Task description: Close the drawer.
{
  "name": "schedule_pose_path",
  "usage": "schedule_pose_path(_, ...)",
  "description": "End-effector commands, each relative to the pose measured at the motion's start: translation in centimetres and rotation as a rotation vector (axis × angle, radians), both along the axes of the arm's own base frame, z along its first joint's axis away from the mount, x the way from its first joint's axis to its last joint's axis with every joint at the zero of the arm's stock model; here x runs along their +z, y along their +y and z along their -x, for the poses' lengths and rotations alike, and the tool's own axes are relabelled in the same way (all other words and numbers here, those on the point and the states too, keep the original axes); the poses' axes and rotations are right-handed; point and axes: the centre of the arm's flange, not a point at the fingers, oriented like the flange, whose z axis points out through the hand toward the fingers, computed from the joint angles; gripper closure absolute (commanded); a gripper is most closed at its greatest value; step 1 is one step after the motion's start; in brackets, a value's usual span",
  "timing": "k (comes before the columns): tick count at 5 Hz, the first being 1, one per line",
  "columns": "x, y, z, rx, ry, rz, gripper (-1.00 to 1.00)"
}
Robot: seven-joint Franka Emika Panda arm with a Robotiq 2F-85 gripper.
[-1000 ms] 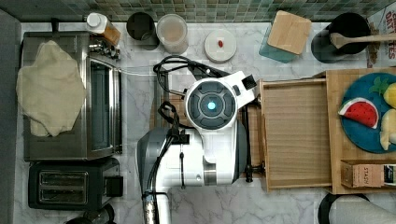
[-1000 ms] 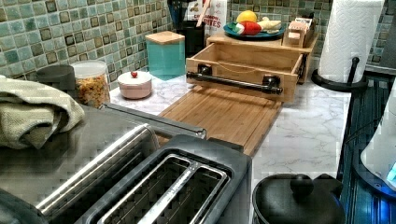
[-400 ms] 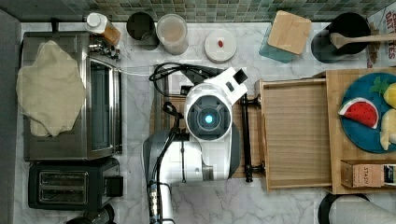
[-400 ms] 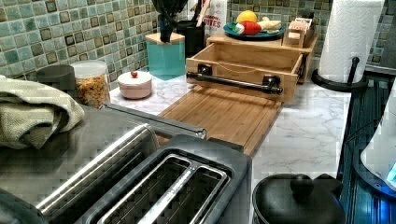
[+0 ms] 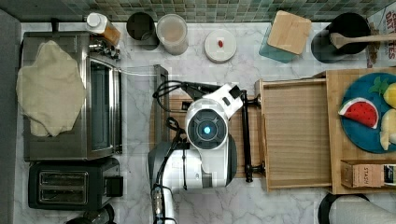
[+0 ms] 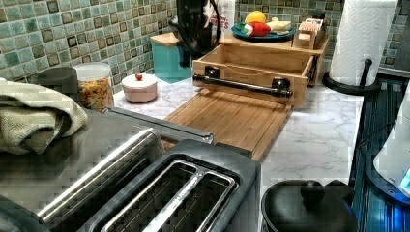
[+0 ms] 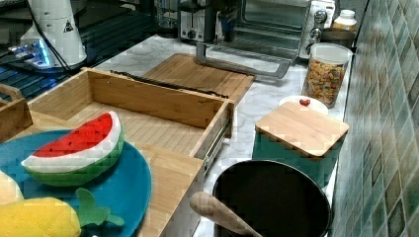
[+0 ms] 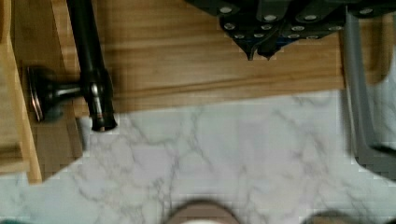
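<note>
Since earlier, arm (image 5: 208, 140) moved down; drawer (image 5: 294, 133) open beside "STASH" box (image 5: 366, 173).

Arm (image 5: 208, 140) hides much of cutting board (image 5: 175, 105); paper towel roll (image 5: 362, 212) cut off.

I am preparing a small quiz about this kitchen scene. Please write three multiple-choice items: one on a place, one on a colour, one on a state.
1. What lies on the blue plate?
A. a watermelon slice
B. a spoon
C. a jar

2. What colour is the handle of the drawer?
A. white
B. black
C. red

3. The drawer is
A. pulled open
B. fully closed
C. taken out onto the counter

Answers:
1. A, the watermelon slice rests on the plate in the right view.
2. B, the bar looks black in the left view.
3. A, its floor lies exposed in the top view.
</note>
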Motion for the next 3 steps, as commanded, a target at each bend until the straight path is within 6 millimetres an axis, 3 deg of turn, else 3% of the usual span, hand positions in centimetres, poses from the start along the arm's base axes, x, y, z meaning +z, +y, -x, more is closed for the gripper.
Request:
schedule_pose_path(1,-4.2,-5.6,2.1,0.139,0.030,0.037,1.00)
schedule_pose_path(3,-7.7,-8.7,1.9,0.183,-0.019,0.027,1.00)
